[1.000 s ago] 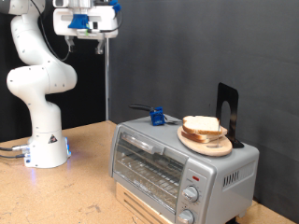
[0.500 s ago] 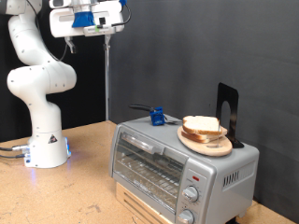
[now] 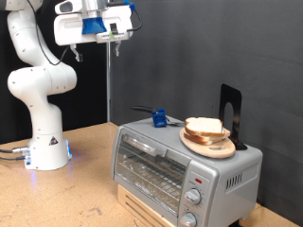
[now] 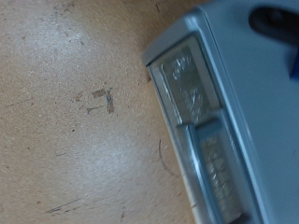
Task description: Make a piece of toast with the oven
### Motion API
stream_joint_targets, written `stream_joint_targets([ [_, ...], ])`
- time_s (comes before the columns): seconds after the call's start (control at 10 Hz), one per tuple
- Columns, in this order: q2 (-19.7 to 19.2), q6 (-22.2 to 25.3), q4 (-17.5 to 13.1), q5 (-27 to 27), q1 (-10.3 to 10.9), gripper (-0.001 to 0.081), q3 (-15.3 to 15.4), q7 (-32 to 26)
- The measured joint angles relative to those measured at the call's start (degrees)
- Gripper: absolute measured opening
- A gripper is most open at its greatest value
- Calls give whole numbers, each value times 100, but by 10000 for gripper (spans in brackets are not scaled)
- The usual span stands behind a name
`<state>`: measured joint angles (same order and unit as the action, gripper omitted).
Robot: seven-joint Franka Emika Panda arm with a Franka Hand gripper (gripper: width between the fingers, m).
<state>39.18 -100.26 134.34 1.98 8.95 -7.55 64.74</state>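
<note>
The silver-grey oven (image 3: 180,165) stands on the wooden table at the exterior view's lower right, its glass door closed and its knobs on the front right. On its roof a round wooden plate (image 3: 216,148) carries two stacked slices of toast (image 3: 204,127), pale with a brown crust. My gripper (image 3: 115,43) hangs high near the exterior view's top, well above the oven and to its left, holding nothing. The wrist view looks down on the oven (image 4: 234,121) and bare table; no fingers show there.
A small blue object (image 3: 159,119) with a dark handle sits on the oven roof left of the plate. A black upright stand (image 3: 232,115) rises behind the plate. The oven rests on a light wooden box (image 3: 142,210). The arm's white base (image 3: 47,151) stands at left.
The gripper has shifted towards the exterior view's right, high above the table. The oven, plate and toast have not moved.
</note>
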Motion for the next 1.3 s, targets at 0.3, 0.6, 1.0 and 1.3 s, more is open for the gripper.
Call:
stream_joint_targets([
  [0.3, -236, -414, 147, -86, 246, 808, -476, -1959],
  [0.6, -323, -524, 178, 11, 249, 808, -487, -2223],
  [1.0, -249, -1209, 678, 175, 229, 808, -512, -2119],
  [1.3, -1016, -2077, 720, 152, 230, 808, -456, -1949],
])
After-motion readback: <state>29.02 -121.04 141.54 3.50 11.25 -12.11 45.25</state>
